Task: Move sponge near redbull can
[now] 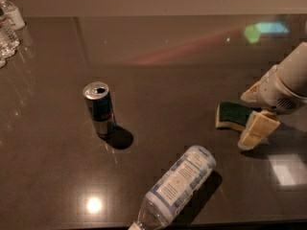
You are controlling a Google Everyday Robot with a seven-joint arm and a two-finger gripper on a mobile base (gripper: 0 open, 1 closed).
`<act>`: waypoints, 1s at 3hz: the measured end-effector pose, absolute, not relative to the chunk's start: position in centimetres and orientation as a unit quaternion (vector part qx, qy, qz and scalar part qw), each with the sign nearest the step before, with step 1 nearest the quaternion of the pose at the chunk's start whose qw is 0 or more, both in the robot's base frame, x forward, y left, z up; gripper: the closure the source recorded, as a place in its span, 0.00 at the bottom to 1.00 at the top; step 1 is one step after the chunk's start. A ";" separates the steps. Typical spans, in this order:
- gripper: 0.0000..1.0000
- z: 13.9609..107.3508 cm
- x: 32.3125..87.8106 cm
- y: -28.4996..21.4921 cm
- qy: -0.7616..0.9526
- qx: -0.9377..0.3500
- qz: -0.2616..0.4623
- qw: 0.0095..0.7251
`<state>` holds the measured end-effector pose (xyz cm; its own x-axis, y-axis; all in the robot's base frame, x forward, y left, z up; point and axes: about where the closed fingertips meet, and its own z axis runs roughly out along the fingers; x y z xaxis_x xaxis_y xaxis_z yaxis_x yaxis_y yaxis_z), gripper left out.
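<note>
**Tool straddling sponge, far right of the can**

Tool sits well to the right of the redbull can, low over the surface. Its cream fingers stand apart, one on the far side and one on the near side of the sponge's right end. Whether either pad presses the foam yet, cannot tell; it does not look clamped.

Sponge lies flat, green side up, well apart from the can, with bare surface between them.

Arm enters from the right edge, white wrist angled down and left, so the fingers point mostly down at the table.

Risks, as judged:
- The grip covers only the sponge's end. Soft foam may pivot or slip out on lifting.
- A closing finger may nudge the sponge sideways rather than trap it.
- The can stands upright and slim. A low, fast approach could knock it over.
- A water bottle lies on its side, right of and nearer than the can. A sweep on the near side may set it rolling.

More bottles stand far left of the can, out of play.
</note>
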<state>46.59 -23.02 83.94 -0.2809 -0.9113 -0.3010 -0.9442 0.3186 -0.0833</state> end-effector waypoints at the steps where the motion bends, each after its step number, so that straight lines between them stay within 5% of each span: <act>1: 0.41 83.9 46.8 -23.3 0.801 -0.577 0.057 0.147; 3: 0.88 85.7 47.7 -22.2 0.795 -0.584 0.061 0.153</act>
<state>47.72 -22.25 85.68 -0.2720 -0.9095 -0.3143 -0.9466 0.3116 -0.0825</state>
